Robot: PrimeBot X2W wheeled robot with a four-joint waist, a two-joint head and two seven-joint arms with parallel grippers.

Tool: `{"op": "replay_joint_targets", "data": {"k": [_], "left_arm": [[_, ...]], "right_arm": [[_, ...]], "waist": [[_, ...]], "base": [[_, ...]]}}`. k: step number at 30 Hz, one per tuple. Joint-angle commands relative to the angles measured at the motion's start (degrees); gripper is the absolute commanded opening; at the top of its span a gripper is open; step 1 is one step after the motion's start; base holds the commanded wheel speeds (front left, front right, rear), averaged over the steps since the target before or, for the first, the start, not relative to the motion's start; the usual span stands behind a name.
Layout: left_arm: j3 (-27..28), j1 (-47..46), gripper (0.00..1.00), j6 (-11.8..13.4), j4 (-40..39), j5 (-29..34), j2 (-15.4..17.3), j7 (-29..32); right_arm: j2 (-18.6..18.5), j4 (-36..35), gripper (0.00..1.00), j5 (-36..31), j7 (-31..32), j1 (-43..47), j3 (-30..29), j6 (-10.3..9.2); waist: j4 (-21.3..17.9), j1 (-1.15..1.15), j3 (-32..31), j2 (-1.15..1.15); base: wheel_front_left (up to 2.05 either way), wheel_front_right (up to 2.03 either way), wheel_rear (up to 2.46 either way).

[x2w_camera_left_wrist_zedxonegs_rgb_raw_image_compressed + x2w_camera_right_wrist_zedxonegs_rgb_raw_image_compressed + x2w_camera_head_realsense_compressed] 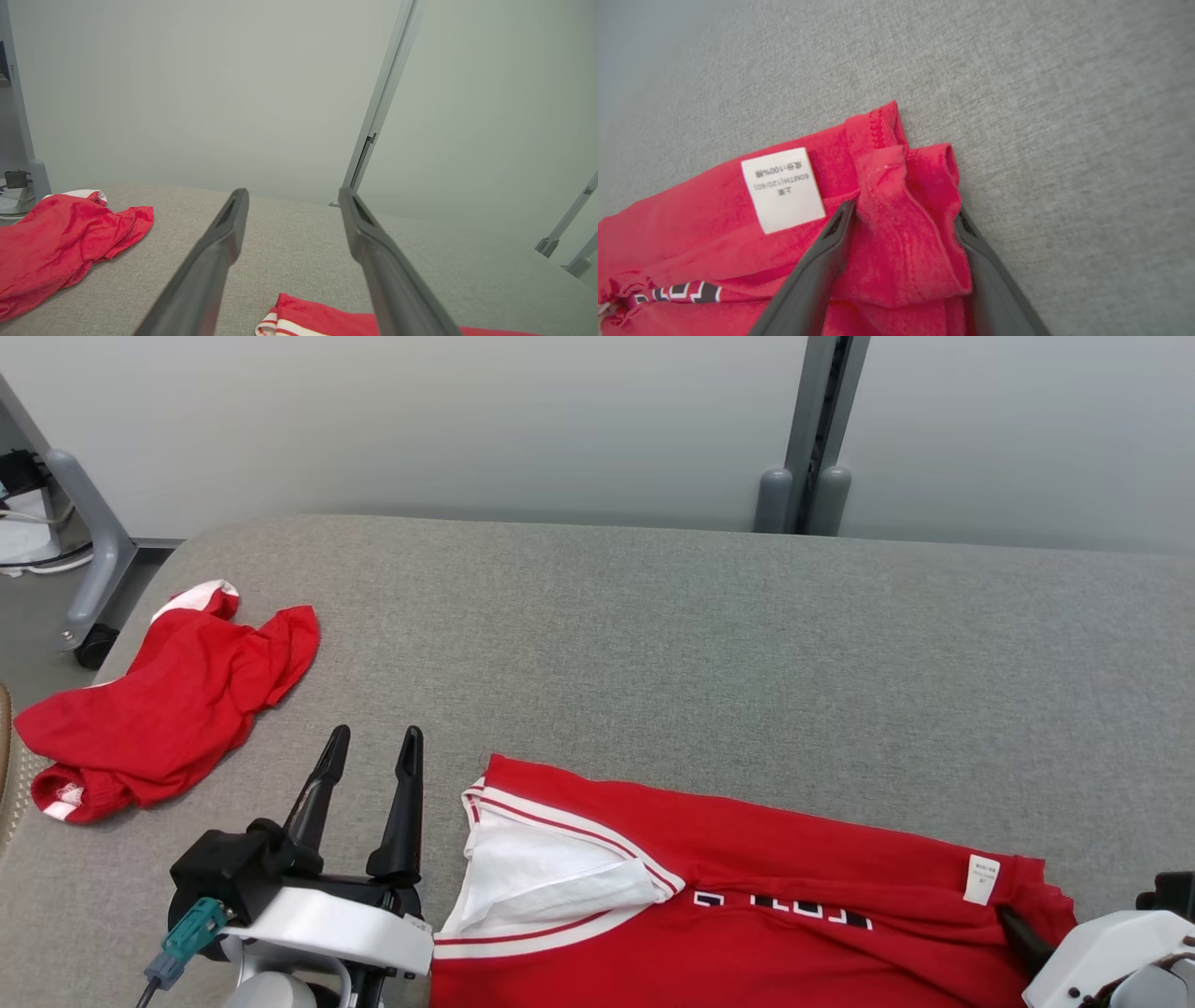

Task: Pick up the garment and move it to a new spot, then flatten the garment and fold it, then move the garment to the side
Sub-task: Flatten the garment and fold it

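The garment (747, 859) is a red jersey with white trim and dark lettering. It lies spread along the near edge of the grey table (653, 635). My left gripper (375, 737) stands open just left of its collar, touching nothing; the jersey's edge (317, 317) shows below its fingers. My right gripper (903, 210) is open and straddles a bunched corner of the jersey (714, 224), with red cloth between its two fingers, beside a white label (783, 189). In the head view one dark right finger (1024, 941) rests on that corner at the lower right.
A second red garment (159, 709) lies crumpled at the table's far left edge, also in the left wrist view (60, 242). A grey stand on casters (93, 569) is off the left side. A pale wall with a grey post (812, 429) runs behind the table.
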Motion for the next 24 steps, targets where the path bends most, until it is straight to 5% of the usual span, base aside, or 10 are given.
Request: {"op": "replay_joint_targets", "data": {"k": [1,2,11,24], "left_arm": [[0.05,-1.18,1.00,-0.12,0.21,0.09,-0.03,0.00],[-0.02,-1.17,1.00,-0.08,0.31,0.04,-0.04,0.04],[-0.39,0.04,1.00,0.40,0.58,-0.35,-0.01,0.22],[-0.16,1.55,1.00,1.04,1.08,0.30,-0.44,-0.06]], "right_arm": [[2.48,1.78,0.23,0.73,1.79,0.76,2.21,0.38],[2.49,2.02,0.00,1.08,1.79,0.78,2.59,0.40],[-0.41,0.94,0.00,4.58,-1.27,0.03,3.37,0.27],[-12.70,-1.61,0.00,2.43,-1.35,-0.59,-3.82,0.21]], "waist": [[0.50,0.00,-0.27,0.00],[0.76,0.00,-0.44,0.00],[1.35,0.00,-2.17,0.00],[-0.74,0.00,-3.28,0.00]], "base": [[0.00,0.00,0.00],[0.00,0.00,0.00],[0.00,0.00,0.00],[0.00,0.00,0.00]]}}
